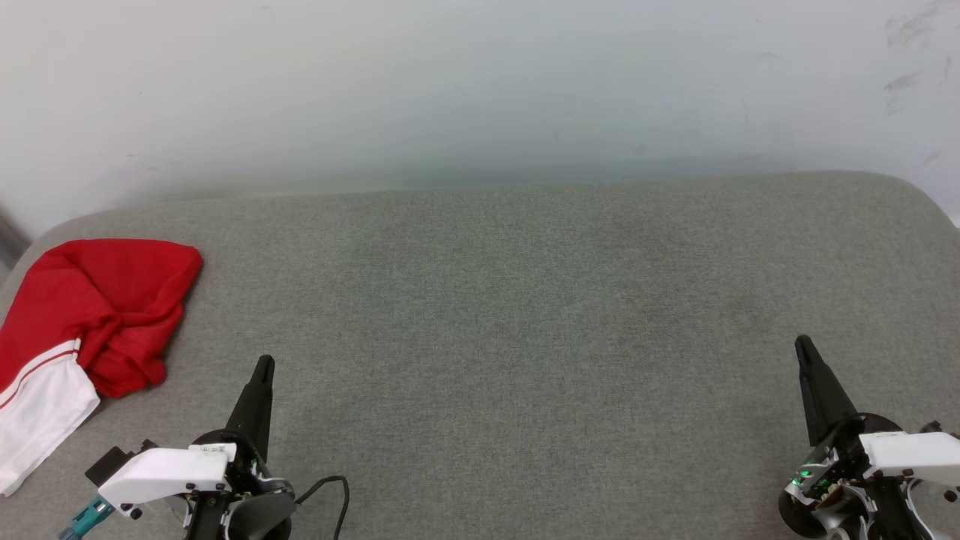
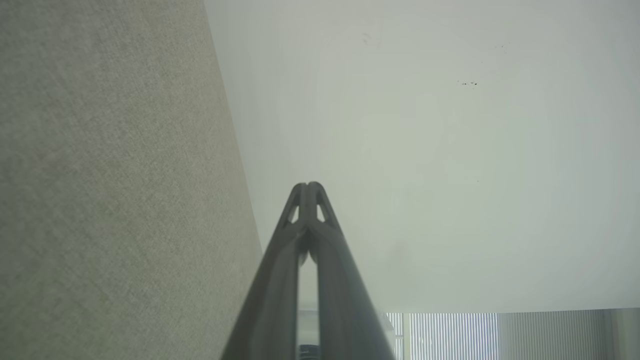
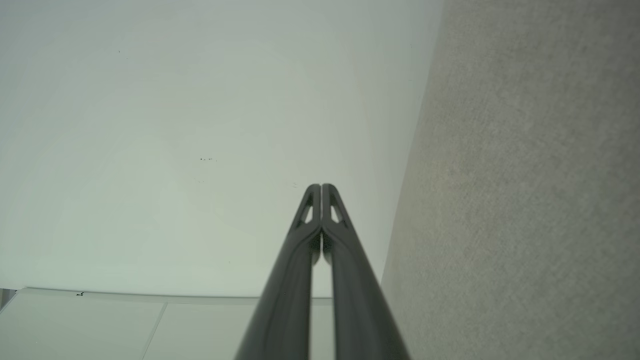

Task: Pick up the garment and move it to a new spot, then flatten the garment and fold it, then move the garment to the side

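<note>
The red garment lies crumpled at the far left of the grey fabric surface, a white sleeve with red stripe trim hanging toward the front left edge. My left gripper stands at the lower left, just right of the garment and apart from it, fingers together with nothing between them. In the left wrist view the left gripper has its tips touching. My right gripper is at the lower right, far from the garment. The right wrist view shows the right gripper with its tips pressed together on nothing.
A pale wall rises right behind the grey surface. The surface has rounded back corners and its left edge runs just beside the garment. A black cable loops near my left wrist.
</note>
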Robot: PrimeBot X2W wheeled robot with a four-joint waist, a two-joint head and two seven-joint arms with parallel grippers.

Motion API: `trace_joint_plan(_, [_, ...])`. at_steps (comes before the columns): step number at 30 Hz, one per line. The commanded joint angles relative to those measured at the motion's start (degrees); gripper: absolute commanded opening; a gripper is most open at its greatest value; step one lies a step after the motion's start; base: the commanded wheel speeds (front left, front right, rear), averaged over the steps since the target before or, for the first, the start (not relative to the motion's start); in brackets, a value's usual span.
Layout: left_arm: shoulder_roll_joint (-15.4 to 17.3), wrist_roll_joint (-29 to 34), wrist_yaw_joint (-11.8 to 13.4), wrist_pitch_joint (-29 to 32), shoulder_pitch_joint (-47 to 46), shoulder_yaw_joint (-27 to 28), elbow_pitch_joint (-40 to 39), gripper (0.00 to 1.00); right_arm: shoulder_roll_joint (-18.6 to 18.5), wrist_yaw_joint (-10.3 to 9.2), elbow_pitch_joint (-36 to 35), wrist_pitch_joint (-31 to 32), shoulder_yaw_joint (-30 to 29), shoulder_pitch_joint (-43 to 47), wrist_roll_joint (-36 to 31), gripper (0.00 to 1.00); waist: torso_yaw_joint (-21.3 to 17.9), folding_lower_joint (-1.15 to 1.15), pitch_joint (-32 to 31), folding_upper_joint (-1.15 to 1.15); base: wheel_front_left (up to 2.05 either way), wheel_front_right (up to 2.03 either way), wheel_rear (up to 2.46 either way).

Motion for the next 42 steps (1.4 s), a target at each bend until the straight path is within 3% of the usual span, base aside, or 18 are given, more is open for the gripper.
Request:
trace_joint_plan(1, [-0.07,0.16,-0.20,0.10,-0.33,0.18,0.01,0.00,0.22,0.00,0.01,0.05,0.04,-0.59,0.17,0.00,0.00,0.00,0.00,0.00,0.00,0.00,0.00])
trace_joint_plan(42, [-0.07,0.15,-0.20,0.10,-0.33,0.16,0.00,0.00,0.22,0.00,0.01,0.05,0.04,-0.59,0.17,0.00,0.00,0.00,0.00,0.00,0.00,0.00,0.00])
